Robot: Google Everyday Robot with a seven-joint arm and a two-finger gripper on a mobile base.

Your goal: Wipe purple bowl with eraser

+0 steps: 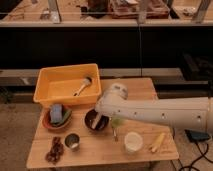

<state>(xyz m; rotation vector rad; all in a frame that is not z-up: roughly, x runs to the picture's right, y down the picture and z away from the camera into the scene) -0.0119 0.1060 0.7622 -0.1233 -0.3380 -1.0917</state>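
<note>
The white robot arm's hand [100, 118] reaches into the glossy, dark purple round bowl [89, 123] at mid wooden worktop [100, 152], with the pale tan oblong eraser [95, 120] at its tip. Whether the hand grips the eraser cannot be told.

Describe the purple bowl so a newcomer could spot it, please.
On the wooden table, look in front of the yellow bin. The purple bowl is the dark, glossy one under the gripper; the reddish bowl beside it holds a blue block.
</note>
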